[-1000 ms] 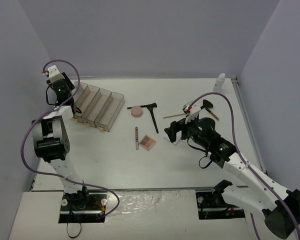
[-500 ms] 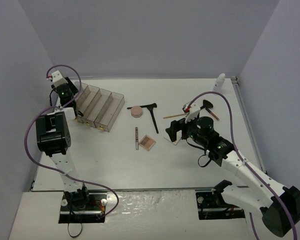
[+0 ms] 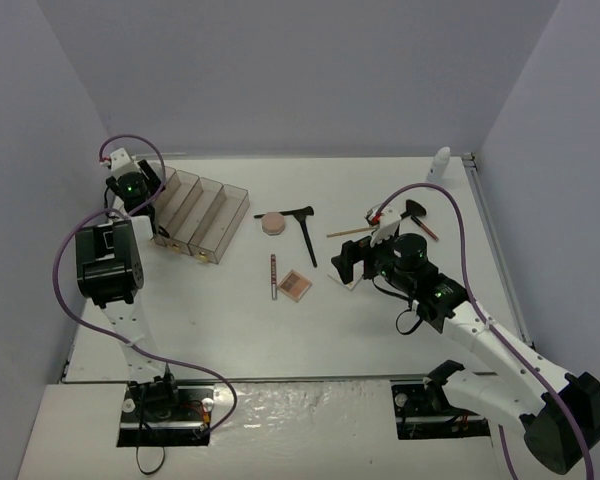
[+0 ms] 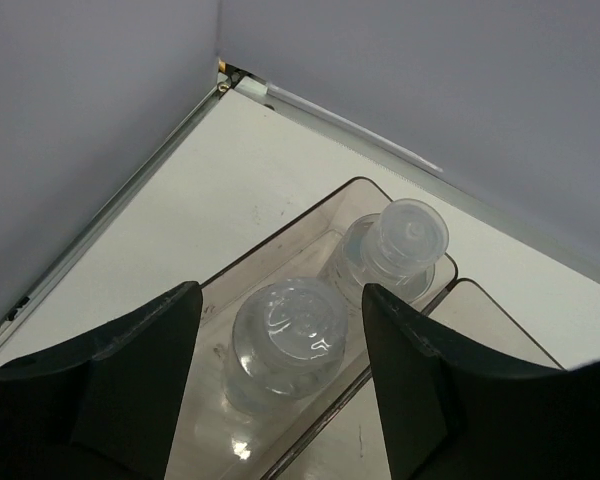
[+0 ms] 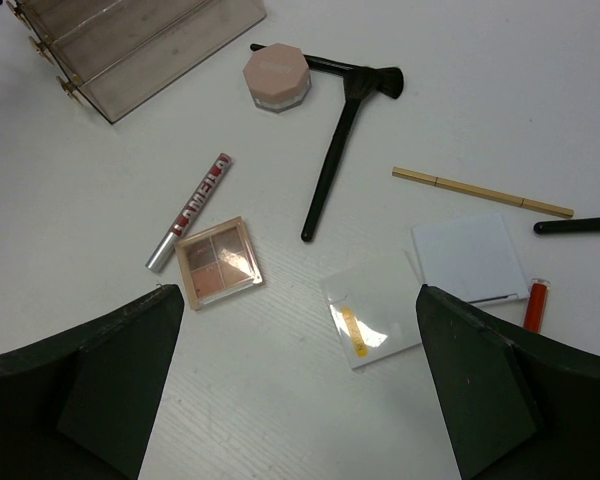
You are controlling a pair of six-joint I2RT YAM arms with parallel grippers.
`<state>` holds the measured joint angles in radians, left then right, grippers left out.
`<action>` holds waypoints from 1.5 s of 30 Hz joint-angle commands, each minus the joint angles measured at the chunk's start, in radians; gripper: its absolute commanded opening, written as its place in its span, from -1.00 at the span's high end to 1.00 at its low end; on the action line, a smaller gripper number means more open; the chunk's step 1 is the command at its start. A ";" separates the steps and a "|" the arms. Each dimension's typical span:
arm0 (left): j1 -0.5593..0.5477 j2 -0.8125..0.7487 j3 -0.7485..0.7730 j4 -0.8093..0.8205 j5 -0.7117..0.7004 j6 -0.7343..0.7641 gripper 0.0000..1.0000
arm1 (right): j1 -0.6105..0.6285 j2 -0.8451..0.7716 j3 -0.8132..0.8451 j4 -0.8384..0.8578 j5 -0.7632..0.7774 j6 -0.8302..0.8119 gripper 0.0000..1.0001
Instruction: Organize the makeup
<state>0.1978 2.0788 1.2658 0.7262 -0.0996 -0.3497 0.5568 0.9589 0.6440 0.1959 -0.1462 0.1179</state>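
Since the tray (image 3: 212, 212) already holds two bottles (image 4: 285, 335) in its end bin, under the released, empty left gripper (image 4: 280, 290), the next pick looks to fall to the right gripper (image 5: 300, 290), which hangs spread and empty over loose makeup (image 5: 332, 165) right of the tray. It should come down square on the pad (image 5: 372, 305), farther from the tray than the palette (image 5: 218, 262), and catch opposite edges, because so flat a thing offers little purchase.
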 commanded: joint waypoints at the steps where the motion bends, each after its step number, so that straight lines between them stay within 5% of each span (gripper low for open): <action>1: 0.003 -0.105 0.071 -0.015 0.012 0.004 -0.42 | -0.008 -0.028 0.010 0.062 0.019 0.021 -1.00; 9: 0.000 -0.280 0.058 -0.208 -0.017 -0.013 -0.82 | -0.019 -0.049 0.087 0.011 0.146 0.044 -1.00; 18: -0.156 -0.677 0.013 -0.684 -0.016 0.048 -0.88 | -0.126 0.019 0.117 0.087 0.420 0.114 -1.00; 30: -0.386 -1.177 -0.387 -0.915 0.230 0.042 -0.94 | -0.524 0.398 0.050 0.661 0.252 0.061 -0.99; 37: -0.412 -1.335 -0.477 -0.982 0.259 0.033 -0.94 | -0.678 0.730 0.253 0.727 0.025 -0.043 -0.93; 45: -0.414 -1.346 -0.517 -1.023 0.190 0.077 -0.94 | -0.732 1.005 0.524 0.723 -0.023 -0.060 -0.89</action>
<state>-0.2104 0.7125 0.7310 -0.2930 0.1268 -0.3039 -0.1627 1.8989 1.0286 0.7973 -0.1137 0.0960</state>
